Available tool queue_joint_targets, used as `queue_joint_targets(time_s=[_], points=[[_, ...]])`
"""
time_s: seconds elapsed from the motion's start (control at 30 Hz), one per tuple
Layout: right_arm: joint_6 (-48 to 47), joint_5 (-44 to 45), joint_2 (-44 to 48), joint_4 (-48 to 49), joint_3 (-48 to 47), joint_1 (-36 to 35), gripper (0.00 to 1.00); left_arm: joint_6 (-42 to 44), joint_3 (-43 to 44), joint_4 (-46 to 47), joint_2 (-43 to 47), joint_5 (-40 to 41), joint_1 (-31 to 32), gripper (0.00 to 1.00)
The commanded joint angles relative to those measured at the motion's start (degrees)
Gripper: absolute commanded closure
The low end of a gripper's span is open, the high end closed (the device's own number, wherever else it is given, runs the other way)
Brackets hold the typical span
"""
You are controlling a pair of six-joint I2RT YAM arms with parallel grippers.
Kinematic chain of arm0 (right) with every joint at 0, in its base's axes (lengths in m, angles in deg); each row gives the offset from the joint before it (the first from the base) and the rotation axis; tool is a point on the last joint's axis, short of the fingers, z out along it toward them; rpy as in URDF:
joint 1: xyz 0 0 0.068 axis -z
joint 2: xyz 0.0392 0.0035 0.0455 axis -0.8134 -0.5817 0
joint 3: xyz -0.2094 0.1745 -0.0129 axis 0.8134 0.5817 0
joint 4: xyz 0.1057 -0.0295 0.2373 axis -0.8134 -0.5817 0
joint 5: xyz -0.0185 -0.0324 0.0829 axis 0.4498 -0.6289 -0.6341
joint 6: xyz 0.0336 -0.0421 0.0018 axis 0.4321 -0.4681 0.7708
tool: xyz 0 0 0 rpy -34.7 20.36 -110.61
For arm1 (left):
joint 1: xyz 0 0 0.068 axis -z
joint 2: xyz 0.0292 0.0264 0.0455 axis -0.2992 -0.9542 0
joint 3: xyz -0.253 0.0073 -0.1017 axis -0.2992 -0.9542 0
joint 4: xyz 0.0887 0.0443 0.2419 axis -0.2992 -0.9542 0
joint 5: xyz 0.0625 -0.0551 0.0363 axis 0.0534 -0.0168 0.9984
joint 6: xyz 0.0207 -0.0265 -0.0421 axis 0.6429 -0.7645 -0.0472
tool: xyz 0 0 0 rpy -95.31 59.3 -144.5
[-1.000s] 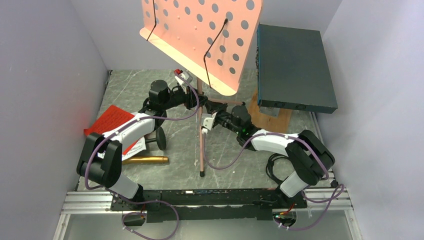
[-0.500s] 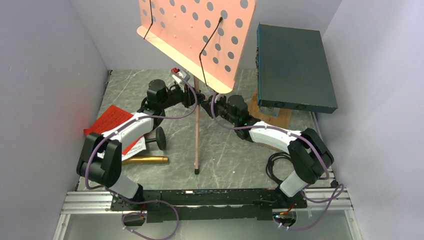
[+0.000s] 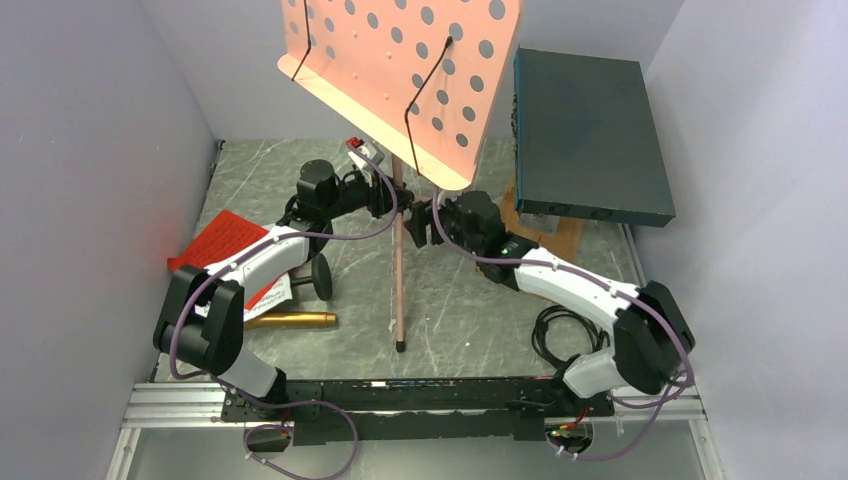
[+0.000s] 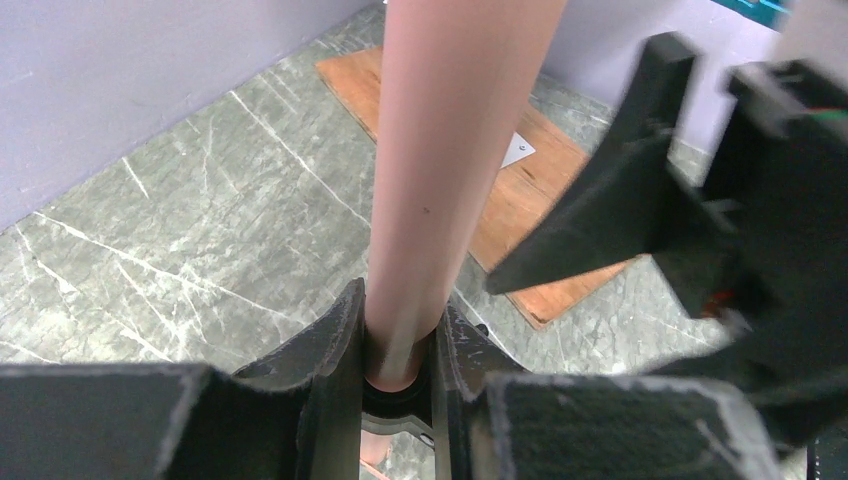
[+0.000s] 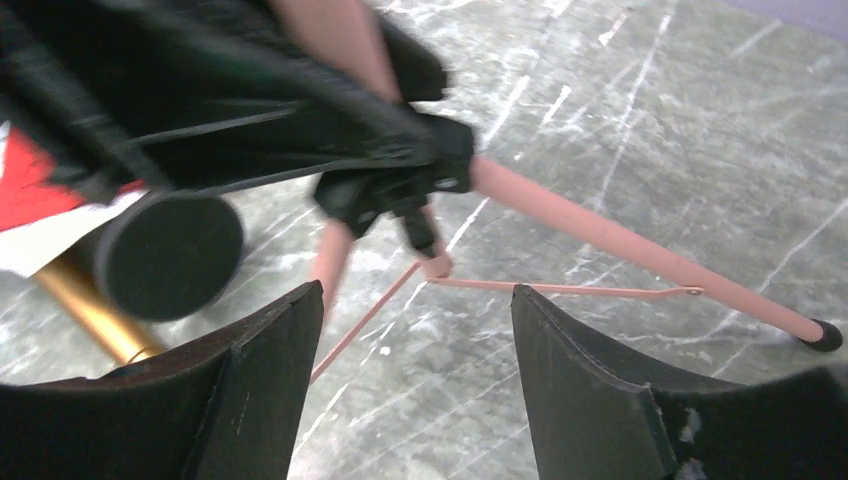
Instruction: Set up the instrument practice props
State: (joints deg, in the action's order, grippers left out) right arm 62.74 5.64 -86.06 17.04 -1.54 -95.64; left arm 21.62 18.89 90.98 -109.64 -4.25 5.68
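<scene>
The pink perforated music stand (image 3: 400, 70) stands upright at mid table. My left gripper (image 3: 385, 196) is shut on its pole (image 4: 440, 170), which fills the gap between the fingers (image 4: 335, 350). My right gripper (image 3: 420, 223) hangs open just right of the pole, nothing between its fingers (image 5: 270, 350). Below it spread a tripod leg (image 5: 640, 250) and thin braces (image 5: 560, 288). The red and white music sheets (image 3: 225, 240), the gold microphone (image 3: 290, 320) and the black round-base mic stand (image 3: 321, 277) lie at the left.
A dark teal box (image 3: 585, 135) rests on a wooden board (image 3: 545, 242) at the back right. A black cable coil (image 3: 558, 330) lies near the right arm's base. Grey walls close in both sides.
My right gripper has opened beside the pole. Its elbow swung right. My left gripper kept its hold.
</scene>
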Motion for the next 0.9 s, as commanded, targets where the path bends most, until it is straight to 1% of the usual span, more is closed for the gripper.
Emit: queue_joint_targets(time_s=[0.0, 0.13, 0.23, 0.37, 0.43, 0.53, 0.57, 0.6, 0.63, 0.67, 0.7, 0.77, 0.87], points=[[-4.79, 4.27, 6.61, -1.09, 2.51, -5.11, 0.27, -8.97, 2.29, 2.93, 1.98, -3.89, 0.76, 1.00], [-1.33, 10.76, 6.65, 0.95, 5.24, -11.51, 0.26, -9.36, 2.11, 3.04, 2.22, -3.03, 0.81, 1.00], [2.09, 23.17, 3.84, 2.79, 5.66, -16.41, 0.27, -9.33, 1.61, 2.97, 2.62, -1.35, 0.88, 1.00], [6.29, 41.68, -2.45, -3.11, 0.92, -21.18, 0.34, -7.75, 1.23, 1.49, 3.04, 1.65, 1.31, 1.00], [6.16, 46.92, -5.24, -3.06, 0.52, -22.21, 0.37, -7.08, 1.35, 0.41, 2.95, 3.05, 1.50, 1.00], [6.13, 46.93, -6.91, -2.05, 2.07, -22.33, 0.56, -6.57, 1.23, -0.62, 3.24, 5.41, 1.66, 1.00], [5.51, 46.37, -6.76, -0.55, 3.25, -22.33, 0.63, -6.44, 1.13, -0.82, 3.41, 6.23, 1.69, 1.00], [4.79, 46.23, -6.35, 0.86, 4.71, -22.21, 0.68, -6.30, 1.04, -1.12, 3.72, 7.10, 1.69, 1.00], [3.67, 45.76, -5.81, 1.85, 5.99, -21.98, 0.76, -6.17, 0.94, -1.34, 3.91, 7.88, 1.69, 1.00], [1.58, 43.47, -5.08, 2.84, 7.22, -21.54, 0.83, -6.09, 0.80, -1.56, 4.26, 8.84, 1.69, 1.00], [-0.31, 40.61, -4.16, 3.86, 8.71, -21.16, 0.88, -6.09, 0.69, -1.86, 4.58, 9.93, 1.77, 1.00], [-1.27, 34.84, -2.25, 5.52, 11.59, -19.84, 1.00, -6.08, 0.53, -2.79, 5.50, 12.83, 2.20, 1.00], [2.70, 24.40, 0.41, 6.17, 15.71, -15.20, 1.00, -7.04, -0.21, -4.85, 6.80, 20.29, 3.90, 1.00]])
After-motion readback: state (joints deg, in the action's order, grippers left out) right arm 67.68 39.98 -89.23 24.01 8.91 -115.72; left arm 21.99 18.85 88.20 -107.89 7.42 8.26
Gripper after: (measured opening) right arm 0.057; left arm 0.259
